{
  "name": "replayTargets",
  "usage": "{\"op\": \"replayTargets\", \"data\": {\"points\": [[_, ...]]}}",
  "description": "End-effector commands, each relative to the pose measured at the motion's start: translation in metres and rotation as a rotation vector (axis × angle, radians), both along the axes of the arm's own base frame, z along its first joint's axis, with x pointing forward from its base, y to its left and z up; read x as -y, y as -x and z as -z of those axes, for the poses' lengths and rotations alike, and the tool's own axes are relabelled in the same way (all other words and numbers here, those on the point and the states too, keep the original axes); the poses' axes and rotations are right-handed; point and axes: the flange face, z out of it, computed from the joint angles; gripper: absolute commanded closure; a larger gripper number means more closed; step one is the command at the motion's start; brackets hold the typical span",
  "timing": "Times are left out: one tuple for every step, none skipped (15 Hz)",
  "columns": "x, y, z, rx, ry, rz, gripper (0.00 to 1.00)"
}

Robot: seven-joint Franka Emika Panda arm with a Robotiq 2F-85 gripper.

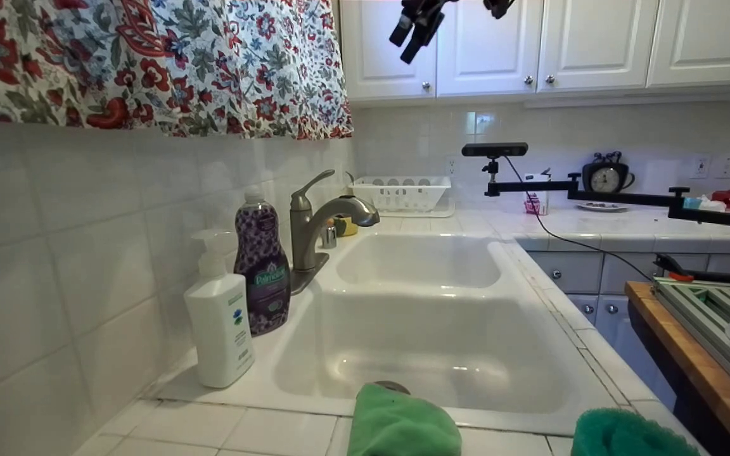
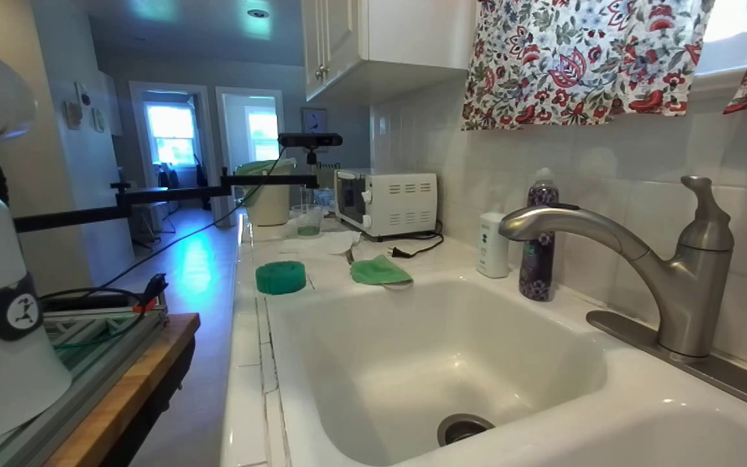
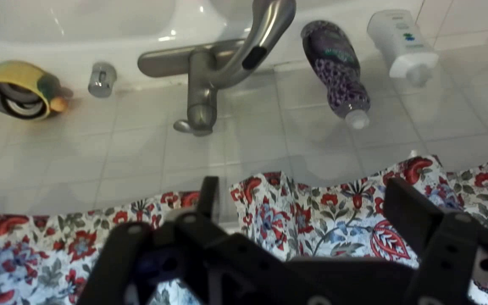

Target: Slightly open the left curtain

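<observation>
The left curtain [image 2: 581, 65] is a wide floral panel hanging above the tiled wall; a bright gap shows beside its right edge. It also hangs at the upper left in an exterior view [image 1: 86, 76]. In the wrist view the left curtain [image 3: 337, 233] fills the lower right, its free edge between my fingers. My gripper [image 3: 305, 195] is wide open and holds nothing. One finger lies over the gap between panels, the other over the left curtain; contact cannot be told. The gripper [image 1: 410, 38] also shows high up, partly cut off by the frame.
The second floral panel [image 3: 36, 250] hangs left of the gap in the wrist view. Below stand the faucet [image 3: 201, 84], a purple soap bottle [image 3: 337, 72] and a white pump bottle [image 3: 405, 46]. Upper cabinets [image 1: 485, 50] and a camera on a black arm [image 1: 495, 150] stand nearby.
</observation>
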Motion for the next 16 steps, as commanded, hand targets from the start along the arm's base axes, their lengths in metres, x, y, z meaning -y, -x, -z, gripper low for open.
{"op": "replayTargets", "data": {"points": [[-0.007, -0.047, -0.023, 0.071, 0.051, -0.068, 0.0], [-0.012, -0.059, -0.032, 0.098, 0.063, -0.084, 0.0], [-0.018, -0.069, -0.041, 0.121, 0.073, -0.099, 0.0], [-0.024, -0.078, -0.051, 0.144, 0.082, -0.112, 0.0], [-0.029, -0.085, -0.059, 0.164, 0.092, -0.127, 0.0], [-0.035, -0.094, -0.071, 0.21, 0.115, -0.148, 0.0], [-0.038, -0.101, -0.081, 0.247, 0.132, -0.163, 0.0], [-0.041, -0.108, -0.091, 0.288, 0.13, -0.172, 0.0], [-0.043, -0.115, -0.102, 0.336, 0.137, -0.174, 0.0], [-0.044, -0.119, -0.112, 0.374, 0.135, -0.169, 0.0], [-0.046, -0.104, -0.102, 0.327, 0.128, -0.144, 0.0], [-0.046, -0.109, -0.109, 0.35, 0.132, -0.147, 0.0], [-0.046, -0.112, -0.11, 0.358, 0.134, -0.146, 0.0], [-0.045, -0.114, -0.109, 0.359, 0.135, -0.146, 0.0], [-0.045, -0.115, -0.108, 0.358, 0.136, -0.146, 0.0], [-0.045, -0.115, -0.108, 0.358, 0.136, -0.146, 0.0]]}}
